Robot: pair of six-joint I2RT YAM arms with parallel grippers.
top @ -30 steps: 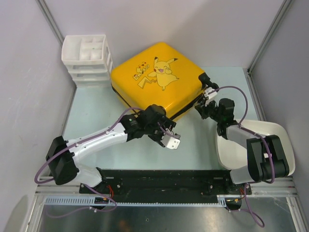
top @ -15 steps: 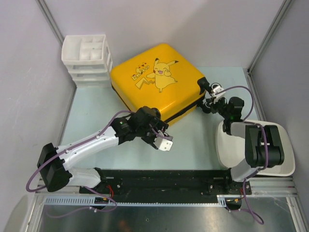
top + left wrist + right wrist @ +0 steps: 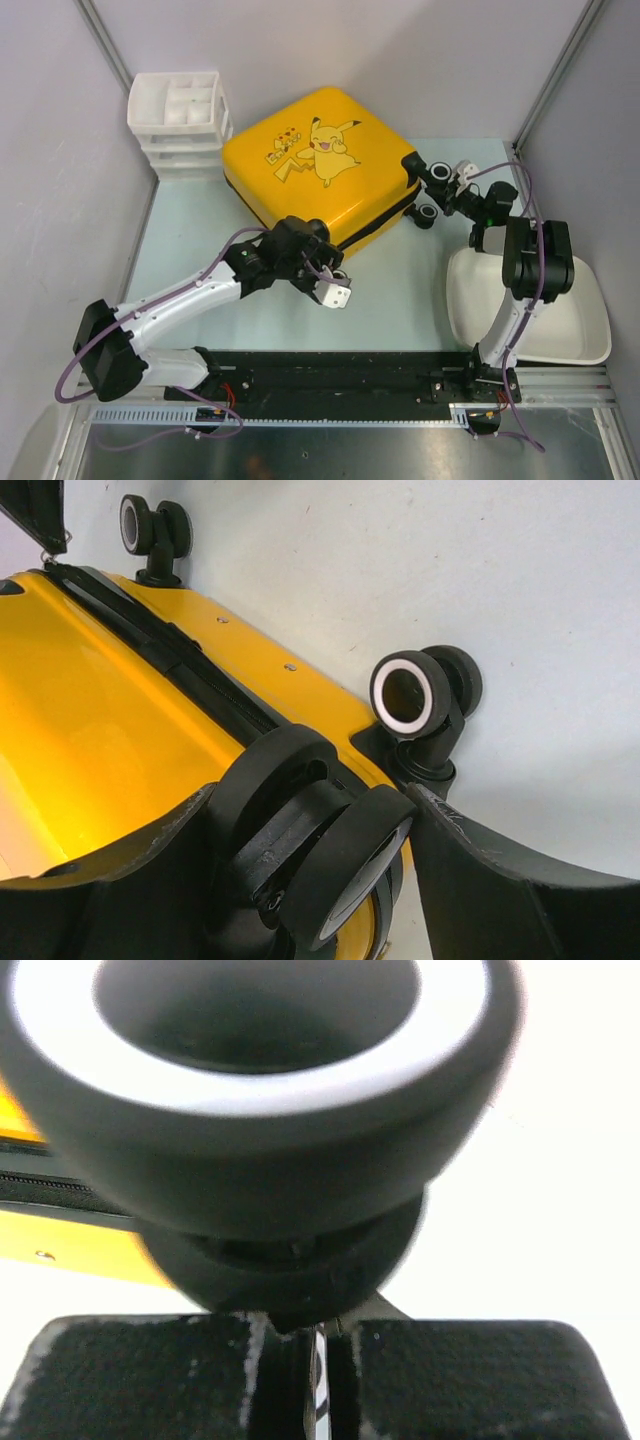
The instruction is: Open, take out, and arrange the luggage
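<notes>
Presently the luggage [image 3: 320, 165] lies flat and zipped shut toward the back middle of the surface [image 3: 400, 290], its Pikachu print facing up and one corner pointing at the arms. At that near corner the left end effector [image 3: 312, 798] has its jaws spread wide around a black double wheel [image 3: 310, 850]. In the left wrist view each finger sits against an outer side of the wheel, so it is grasping it. A second wheel with a white ring [image 3: 412, 695] stands just beyond on the same edge. On the right-hand corner, the right end effector [image 3: 318, 1325] is clenched, its pads [image 3: 450, 1380] almost meeting with only a thin bright sliver between them; I cannot tell what that sliver is. Another white-ringed wheel [image 3: 260, 1080] fills the right wrist view directly past the fingertips, blurred. A white drawer unit [image 3: 180, 120] stands just beside the luggage at the back left, and a white tub [image 3: 560, 330] sits at the front right.
</notes>
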